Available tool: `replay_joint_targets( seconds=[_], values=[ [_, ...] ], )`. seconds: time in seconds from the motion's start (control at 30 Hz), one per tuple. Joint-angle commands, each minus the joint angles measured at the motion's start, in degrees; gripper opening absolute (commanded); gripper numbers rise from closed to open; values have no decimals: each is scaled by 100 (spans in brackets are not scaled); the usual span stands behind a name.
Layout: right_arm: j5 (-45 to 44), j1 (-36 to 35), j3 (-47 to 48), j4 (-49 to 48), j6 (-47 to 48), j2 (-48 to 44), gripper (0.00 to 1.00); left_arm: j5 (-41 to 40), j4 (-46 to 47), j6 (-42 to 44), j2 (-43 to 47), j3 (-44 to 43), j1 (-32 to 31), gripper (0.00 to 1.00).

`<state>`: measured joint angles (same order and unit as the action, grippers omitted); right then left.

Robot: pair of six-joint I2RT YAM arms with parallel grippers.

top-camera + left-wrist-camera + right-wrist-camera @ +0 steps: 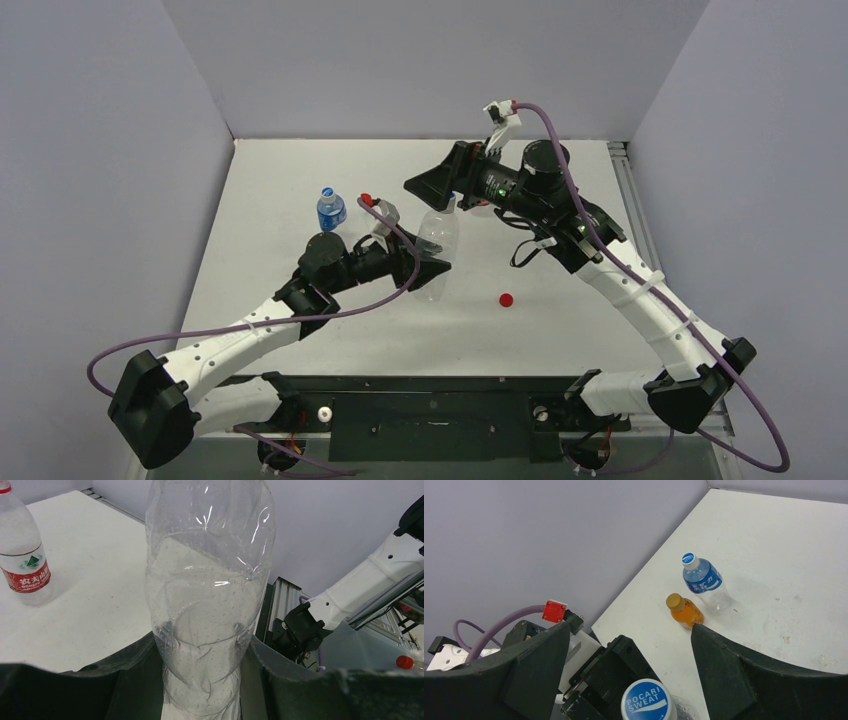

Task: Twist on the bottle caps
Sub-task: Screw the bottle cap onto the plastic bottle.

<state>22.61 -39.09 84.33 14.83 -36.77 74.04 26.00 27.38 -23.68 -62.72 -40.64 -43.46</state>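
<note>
clear bottle [210, 580]: empty and thin-walled, so probably light and easily crushed. left gripper [437, 268] pinches it low on the body. right gripper [629, 642] is spread wide over the blue-and-white cap [646, 701] on its neck; stiff, take by the rim. red cap [506, 299] lies loose on the table [300, 180].

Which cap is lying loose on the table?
The red cap lying alone right of the clear bottle; the other caps sit atop bottles.

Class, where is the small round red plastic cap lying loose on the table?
Top view: the small round red plastic cap lies on the white table, right of the clear plastic bottle gripped by the left hand.
</note>
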Motion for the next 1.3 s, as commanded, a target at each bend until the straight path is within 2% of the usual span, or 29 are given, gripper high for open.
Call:
replay_joint_targets(
  seconds=[0.0, 0.43, 0.97, 1.27],
  values=[
    [235, -71, 31, -560, -41, -196, 86, 46, 444, -94, -67, -292, -15, 0],
    [315, -83, -382, -395, 99, -588, 86, -242, 447, -126, -178, -179, 45, 0],
    [87, -80, -707, -96, 263, -1177, 86, -173, 164, -75, -249, -119, 304, 0],
    [-266, -39, -736, 205, 478, -1440, 86, -67, -68, 109, 6, -201, 355, 0]
  ],
)
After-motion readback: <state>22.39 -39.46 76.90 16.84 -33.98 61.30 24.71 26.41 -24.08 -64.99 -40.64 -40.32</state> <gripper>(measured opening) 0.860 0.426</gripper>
